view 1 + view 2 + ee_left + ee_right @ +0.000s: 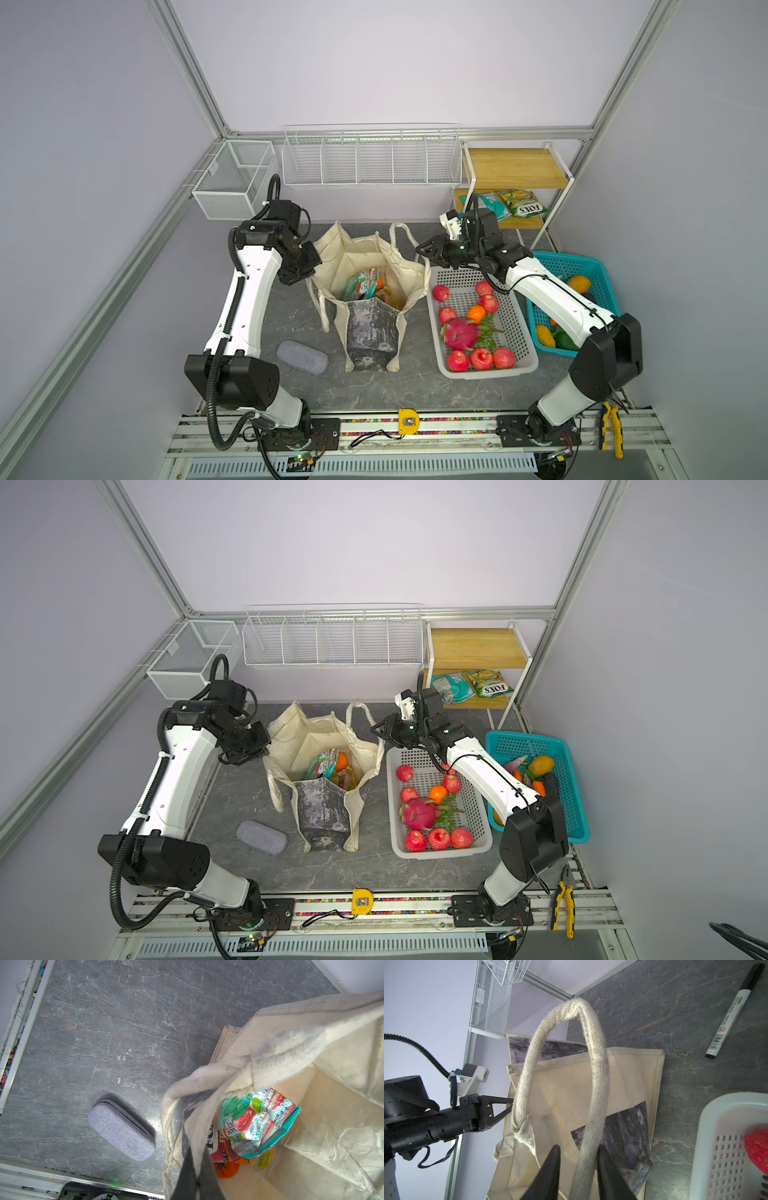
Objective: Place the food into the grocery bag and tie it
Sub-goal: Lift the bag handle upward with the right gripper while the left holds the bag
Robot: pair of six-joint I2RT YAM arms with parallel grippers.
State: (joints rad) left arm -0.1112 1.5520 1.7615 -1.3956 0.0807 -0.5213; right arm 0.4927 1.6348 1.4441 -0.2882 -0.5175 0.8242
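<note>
The grocery bag (pixel 353 257) is seen cream with dark grey marbled panels; the snack packet (pixel 255 1122), teal and red.

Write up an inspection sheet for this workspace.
Surface: dark marbled tabletop, no spills seen.
Job's things: grocery bag upright and open, snack packets and an orange fruit inside; apples, an orange and a dragon fruit in the white basket; produce in the teal basket; two packets on the wooden shelf.
Clutter: grey fabric case beside the bag; black marker on the table near the white basket.
Grippers: left pincer shut on the bag's rim; right pincer open, jaws either side of a bag handle.
Cables: black conduit along the left arm; wires at the front rail.
Surroundings: wire racks on the back wall; pliers and tape measure on the front rail.
</note>
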